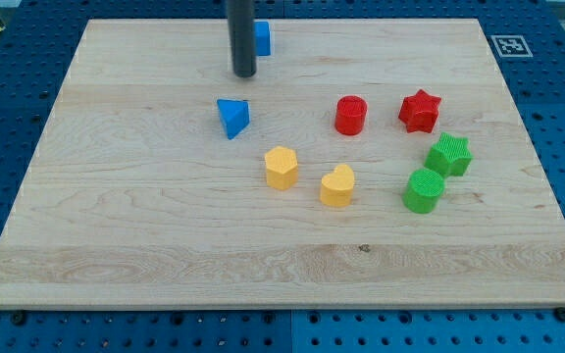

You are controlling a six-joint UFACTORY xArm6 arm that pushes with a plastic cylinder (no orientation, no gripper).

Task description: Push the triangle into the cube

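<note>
A blue triangle block [232,118] lies on the wooden board [116,226], left of centre. A blue cube [262,38] sits near the view's top edge, partly hidden behind my dark rod. My tip [243,74] stands between the two, just above and slightly right of the triangle and just below-left of the cube. It touches neither block as far as I can see.
A red cylinder [351,115] and a red star [420,111] sit right of centre. A yellow hexagon [281,167] and a yellow heart [337,185] lie below centre. A green star [449,155] and a green cylinder [424,189] sit at the right.
</note>
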